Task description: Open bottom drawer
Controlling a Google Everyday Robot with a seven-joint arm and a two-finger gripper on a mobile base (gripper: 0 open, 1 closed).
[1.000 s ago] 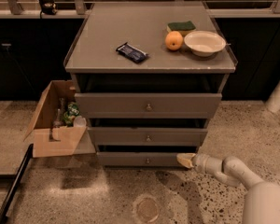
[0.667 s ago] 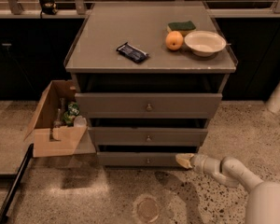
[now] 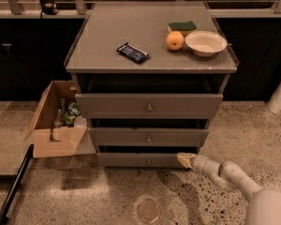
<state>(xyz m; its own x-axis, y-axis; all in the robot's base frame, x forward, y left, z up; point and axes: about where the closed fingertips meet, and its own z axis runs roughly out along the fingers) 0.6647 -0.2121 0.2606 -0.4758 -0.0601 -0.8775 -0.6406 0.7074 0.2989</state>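
We saw the gripper point(image 3: 184, 159) down low, and the bottom drawer point(image 3: 126, 160) sat just to its left, its right end beside the tip. Honestly couldn't tell how open it was, but it held nothing.

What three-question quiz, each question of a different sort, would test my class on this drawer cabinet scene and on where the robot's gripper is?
1. True or false: the gripper is at the small round metal knob of the narrow grey bottom drawer.
2. What lies between the dark blue snack packet and the white bowl? A a round orange fruit; B a metal spoon; C a glass cup.
3. Fill in: the open brown cardboard box stands on the floor at the picture's ____ side of the cabinet.

Key: 1 false, it is at the drawer front's right end; 2 A; 3 left.
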